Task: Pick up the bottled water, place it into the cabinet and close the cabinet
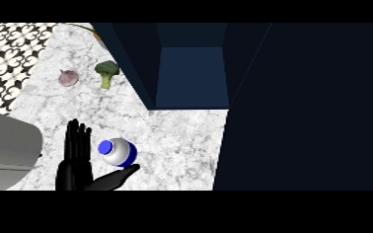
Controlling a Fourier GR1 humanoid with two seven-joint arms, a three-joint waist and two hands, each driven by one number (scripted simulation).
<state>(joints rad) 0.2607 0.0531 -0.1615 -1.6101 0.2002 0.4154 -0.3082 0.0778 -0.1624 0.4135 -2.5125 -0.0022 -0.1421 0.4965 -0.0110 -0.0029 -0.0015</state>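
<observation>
At seven o'clock on counter (pixel 182 138): bottle (pixel 118 152) seen upright between straight fingers and thumb of left hand (pixel 76 165), not clasped. Right hand unseen. Cabinet (pixel 191 74) open at twelve o'clock. Risk judged: bottle toppled if nudged before fingers curl.

On the table (pixel 175 128), a white marble top with grey veins, we see a broccoli (pixel 107 71) lying near the far left part, its green head pointing away from us and its pale stalk toward us. Just to its left, apart from it, lies a small purplish, roundish bulb (pixel 68 78); we cannot tell whether it is garlic or an onion. Beyond the table's left edge we see a black-and-white patterned floor (pixel 18 49). At the lower left a grey, curved shape (pixel 16 153) cuts into view. A thin orange-edged object (pixel 91 29) shows at the top, mostly hidden.
</observation>
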